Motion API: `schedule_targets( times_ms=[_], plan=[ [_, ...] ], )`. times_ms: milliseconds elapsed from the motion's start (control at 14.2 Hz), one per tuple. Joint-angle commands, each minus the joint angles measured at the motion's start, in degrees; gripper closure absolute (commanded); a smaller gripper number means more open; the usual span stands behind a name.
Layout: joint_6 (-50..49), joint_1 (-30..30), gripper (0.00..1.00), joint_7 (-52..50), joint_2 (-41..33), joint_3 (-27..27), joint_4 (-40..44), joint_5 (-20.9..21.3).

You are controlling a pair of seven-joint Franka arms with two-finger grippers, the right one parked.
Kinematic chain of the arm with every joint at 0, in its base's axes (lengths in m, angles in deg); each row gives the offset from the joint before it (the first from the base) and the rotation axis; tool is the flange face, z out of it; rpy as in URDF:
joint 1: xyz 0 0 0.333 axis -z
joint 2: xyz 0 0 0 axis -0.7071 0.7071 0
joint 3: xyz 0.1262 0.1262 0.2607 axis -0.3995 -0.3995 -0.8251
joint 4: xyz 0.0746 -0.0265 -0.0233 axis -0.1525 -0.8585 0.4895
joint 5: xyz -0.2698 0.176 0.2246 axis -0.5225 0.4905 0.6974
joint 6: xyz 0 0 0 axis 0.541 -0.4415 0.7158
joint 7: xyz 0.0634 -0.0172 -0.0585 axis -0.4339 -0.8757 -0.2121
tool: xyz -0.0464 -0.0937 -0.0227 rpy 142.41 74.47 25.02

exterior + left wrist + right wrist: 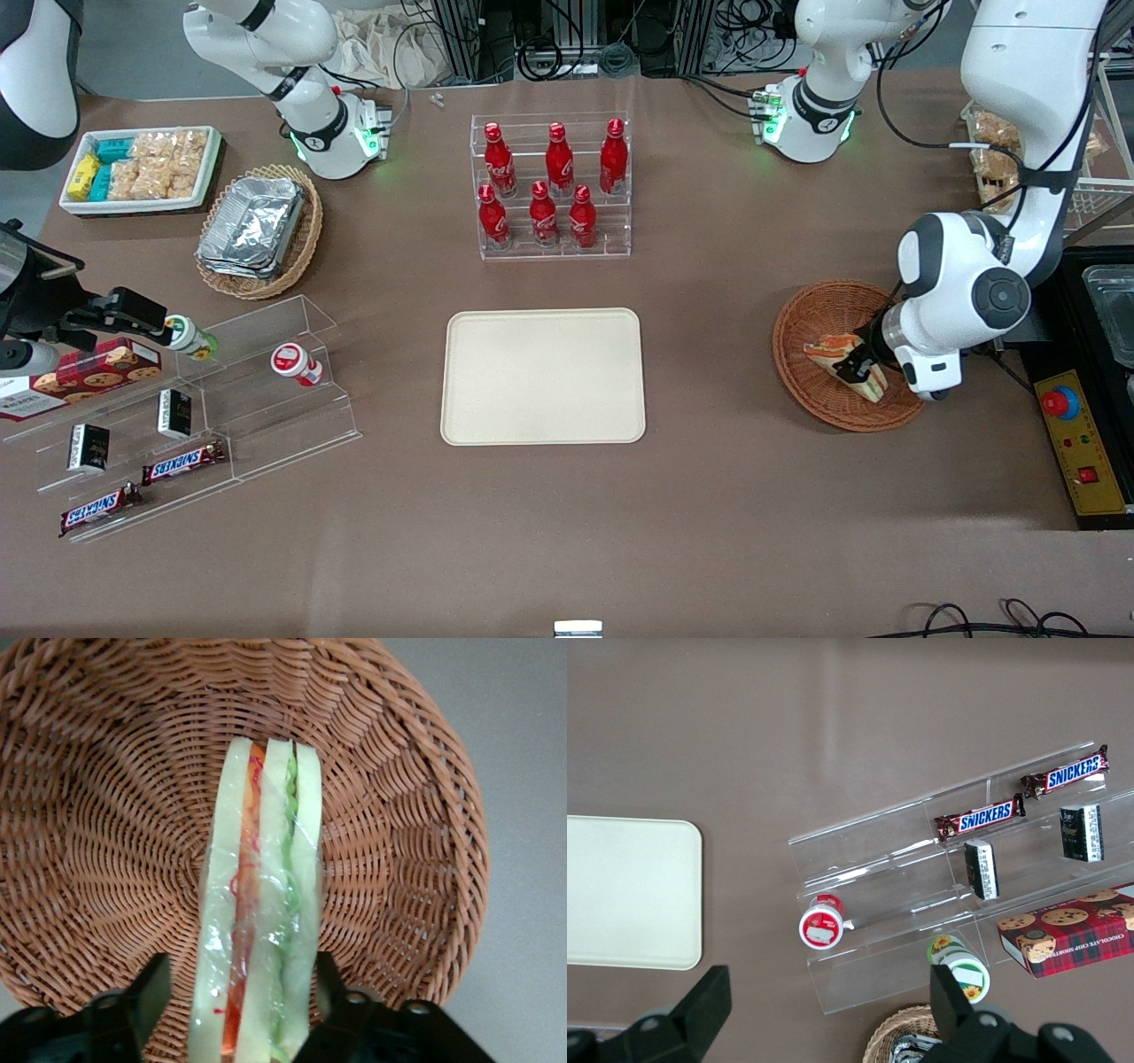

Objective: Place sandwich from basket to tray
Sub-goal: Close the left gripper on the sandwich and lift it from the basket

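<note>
Sandwich between the working arm's fingers, in the wicker basket

In the front view, starting at the parked arm's end, a stepped clear rack [190,403] carries Snickers bars [182,462]. The cream tray [543,376] comes next at mid-table, nearer the camera than the red bottles [549,182]. The reddish basket [819,319] lies at the working arm's end. There the gripper [855,359] is down in the basket at the sandwich [873,379], but the arm's bulk hides much of the grasp. The left wrist view shows it: the wrapped sandwich [261,904] stands on edge, orange and green layers showing, with one dark finger [146,992] on each side, spread about as wide as the wedge; contact cannot be told. The woven basket floor [106,842] lies below. The right wrist view also shows the rack's cookie box [1072,939] and tray corner [633,890] from above.
</note>
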Motion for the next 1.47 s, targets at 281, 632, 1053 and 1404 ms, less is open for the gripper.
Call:
schedule_targets(
  times_ms=[281, 632, 1053, 1404],
  plan=[
    [-16.3, 0.8, 1.0, -4.1, -1.7, 0.0, 10.2, -0.2],
    [-34.4, 0.9, 1.0, -4.0, -2.0, 1.8, 24.8, -0.2],
    [-38.3, 1.0, 1.0, 2.9, -1.5, 9.0, 30.3, -1.8],
    [-37.7, 5.7, 1.0, 4.2, 1.3, 13.1, 35.3, -1.2]
  ],
)
